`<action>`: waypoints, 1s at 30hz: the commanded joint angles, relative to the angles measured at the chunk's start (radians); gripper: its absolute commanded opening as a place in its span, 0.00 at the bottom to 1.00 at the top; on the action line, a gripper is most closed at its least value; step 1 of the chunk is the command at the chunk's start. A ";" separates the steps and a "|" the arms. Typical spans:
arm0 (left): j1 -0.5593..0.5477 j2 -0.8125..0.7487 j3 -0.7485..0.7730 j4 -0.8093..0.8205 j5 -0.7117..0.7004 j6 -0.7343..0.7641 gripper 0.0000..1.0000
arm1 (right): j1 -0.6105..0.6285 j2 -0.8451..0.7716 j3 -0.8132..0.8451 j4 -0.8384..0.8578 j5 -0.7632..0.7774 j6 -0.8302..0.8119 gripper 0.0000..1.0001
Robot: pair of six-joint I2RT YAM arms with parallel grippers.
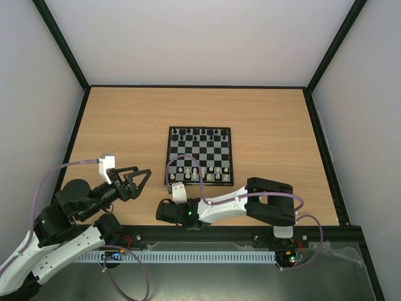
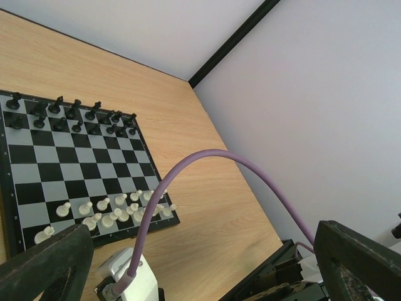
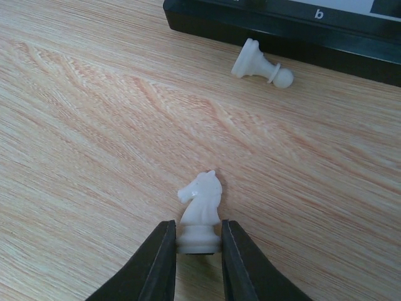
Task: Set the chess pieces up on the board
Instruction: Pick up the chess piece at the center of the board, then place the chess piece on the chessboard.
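Observation:
A cream-white knight [image 3: 200,212] lies on its side on the wooden table just off the board's near left corner. My right gripper [image 3: 198,237] is shut on its base, one black finger pressed to each side. A white pawn [image 3: 260,64] lies on its side against the board's dark border [image 3: 282,25]. On the board [image 1: 200,155], several white chess pieces [image 1: 200,172] fill the near rows and black pieces [image 1: 199,133] the far rows. My left gripper [image 1: 135,179] hangs open above the table to the board's left, with nothing between its fingers [image 2: 44,263].
The right arm's purple cable [image 2: 207,157] arcs across the left wrist view, over its white wrist camera [image 2: 128,276]. Black enclosure posts and pale walls bound the table. The arm bases sit on the rail [image 1: 207,241] along the near edge.

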 commanded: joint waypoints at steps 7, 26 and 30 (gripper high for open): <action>0.005 0.004 -0.017 0.004 -0.002 0.010 0.99 | 0.009 -0.048 -0.010 -0.051 0.052 0.001 0.16; 0.001 0.102 0.013 0.126 0.379 0.082 0.99 | -0.120 -1.078 -0.386 -0.001 -0.386 -0.445 0.16; 0.001 0.128 -0.075 0.268 0.507 -0.007 0.99 | -0.120 -1.119 -0.385 0.006 -0.442 -0.487 0.16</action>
